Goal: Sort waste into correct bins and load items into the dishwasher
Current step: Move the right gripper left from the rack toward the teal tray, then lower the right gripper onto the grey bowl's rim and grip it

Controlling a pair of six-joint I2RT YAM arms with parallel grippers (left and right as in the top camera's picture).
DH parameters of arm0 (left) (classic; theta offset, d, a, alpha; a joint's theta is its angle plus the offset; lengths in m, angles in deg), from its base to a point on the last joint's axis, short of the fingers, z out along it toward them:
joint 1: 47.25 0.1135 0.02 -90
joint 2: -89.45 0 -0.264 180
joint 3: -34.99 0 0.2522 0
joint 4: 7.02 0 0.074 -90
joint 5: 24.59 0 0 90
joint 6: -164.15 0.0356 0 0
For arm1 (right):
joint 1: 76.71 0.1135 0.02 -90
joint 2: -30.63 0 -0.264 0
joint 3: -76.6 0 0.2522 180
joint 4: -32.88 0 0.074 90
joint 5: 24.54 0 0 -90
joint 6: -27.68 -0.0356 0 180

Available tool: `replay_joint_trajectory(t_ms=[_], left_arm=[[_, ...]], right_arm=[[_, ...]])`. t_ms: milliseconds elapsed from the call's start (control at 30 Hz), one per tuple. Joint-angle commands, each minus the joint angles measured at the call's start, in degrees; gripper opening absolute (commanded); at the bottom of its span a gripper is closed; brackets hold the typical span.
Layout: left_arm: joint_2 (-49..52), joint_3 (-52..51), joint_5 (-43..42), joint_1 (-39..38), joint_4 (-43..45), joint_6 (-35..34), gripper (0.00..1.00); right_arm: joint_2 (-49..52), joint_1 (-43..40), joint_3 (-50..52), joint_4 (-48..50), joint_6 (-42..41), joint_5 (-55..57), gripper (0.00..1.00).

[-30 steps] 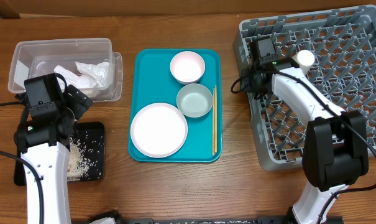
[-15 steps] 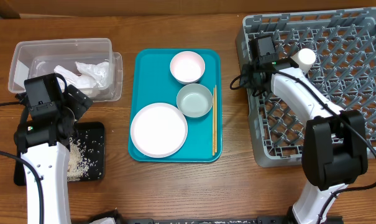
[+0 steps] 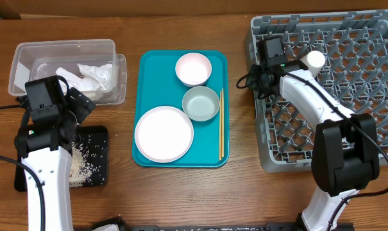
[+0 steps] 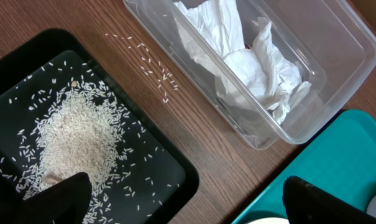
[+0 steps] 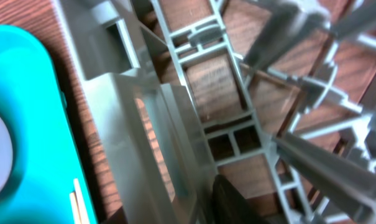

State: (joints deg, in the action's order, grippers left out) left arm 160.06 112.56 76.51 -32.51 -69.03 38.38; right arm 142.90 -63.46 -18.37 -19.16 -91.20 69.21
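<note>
The left fingers gape above grainy rice in the flat black tray. I cannot tell whether the right fingers, at the grey lattice rack, grip anything.

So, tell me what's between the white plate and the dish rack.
The chopsticks lie along the teal tray's right side, between the white plate and the dish rack. The right gripper sits at the rack's left wall. The pale grey-green bowl is there too.
</note>
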Motion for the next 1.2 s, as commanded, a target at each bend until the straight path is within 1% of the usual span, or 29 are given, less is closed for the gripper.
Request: replay_joint_trajectory(t_ms=[0,133,167,233,300,333,433,533,600,633,667,800,900,1033,1167], left_arm=[[-0.55,0.85,-0.24,0.20,0.09,1.09,1.00],[-0.55,0.85,-0.22,0.20,0.07,1.09,1.00],[-0.55,0.85,-0.22,0.20,0.07,1.09,1.00],[-0.55,0.85,-0.22,0.20,0.07,1.09,1.00],[-0.55,0.85,-0.22,0.20,0.09,1.09,1.00],[-0.55,0.85,-0.22,0.20,0.02,1.09,1.00],[-0.55,0.85,-0.22,0.20,0.07,1.09,1.00],[-0.55,0.85,-0.22,0.20,0.07,1.09,1.00],[-0.55,0.85,-0.22,0.20,0.07,1.09,1.00],[-0.55,0.85,-0.22,0.20,0.04,1.09,1.00],[-0.55,0.85,-0.22,0.20,0.07,1.09,1.00],[-0.55,0.85,-0.22,0.20,0.04,1.09,1.00],[-0.55,0.85,-0.22,0.20,0.07,1.09,1.00],[-0.55,0.85,-0.22,0.20,0.07,1.09,1.00],[-0.55,0.85,-0.22,0.20,0.07,1.09,1.00]], right_arm=[[-1.03,0.28,-2.32,-2.10,-3.69,-2.78,0.35],[-2.47,0.13,-7.19,-7.41,-3.61,-2.25,0.39],[-2.93,0.13,-8.50,-8.46,-2.64,-2.29,0.43],[-3.80,0.13,-11.52,-10.86,-0.74,-2.32,0.56],[-4.46,0.13,-14.95,-13.92,0.52,-2.34,0.72],[-4.61,0.13,-16.65,-15.56,0.98,-2.36,0.76],[-4.66,0.35,-22.08,-20.20,4.79,-5.64,0.75],[-4.66,1.31,-24.87,-21.90,13.70,-16.68,0.73],[-4.66,2.56,-24.94,-22.12,15.43,-21.62,0.72],[-4.59,3.32,-24.90,-22.16,15.19,-22.71,0.69],[-4.39,4.35,-24.87,-22.12,14.43,-23.34,0.66],[-3.39,8.90,-24.87,-20.94,9.01,-21.46,0.60],[-1.81,12.79,-24.87,-18.99,3.19,-15.65,0.57],[1.42,17.29,-24.83,-17.94,-5.01,-6.75,0.57],[5.55,20.48,-24.83,-17.07,-14.12,-3.30,0.53]])
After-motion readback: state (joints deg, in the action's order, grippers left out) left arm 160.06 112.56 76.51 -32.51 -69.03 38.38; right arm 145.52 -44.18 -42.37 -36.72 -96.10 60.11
